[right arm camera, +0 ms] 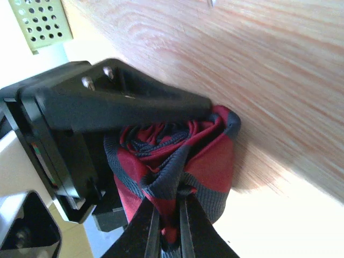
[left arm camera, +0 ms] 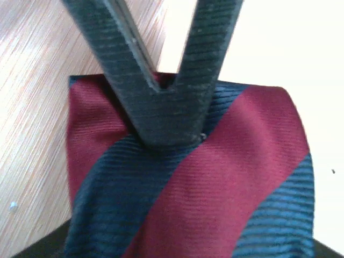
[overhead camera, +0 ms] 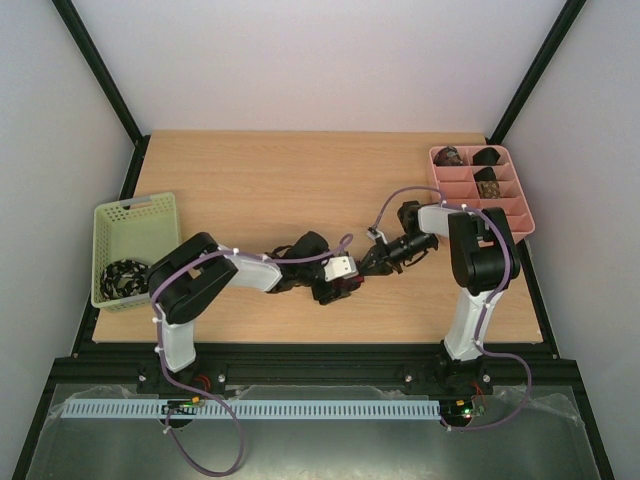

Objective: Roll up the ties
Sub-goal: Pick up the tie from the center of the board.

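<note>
- At the middle of the table (overhead camera: 280,180), the right gripper (right arm camera: 176,200) pinches tight on the coiled red-navy tie (right arm camera: 209,156).
- The left gripper (overhead camera: 350,284) lays a finger (right arm camera: 134,105) along the coil's top, hiding it; whether it grips is unclear.
- Left, a basket (overhead camera: 150,205) holds a black-white tie (overhead camera: 122,278).
- Far right, a tray (overhead camera: 520,215) holds four coils (overhead camera: 488,157).

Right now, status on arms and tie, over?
Right gripper shut on striped tie roll. Left gripper against same roll, grip unclear. Basket, tray stand well aside.
</note>
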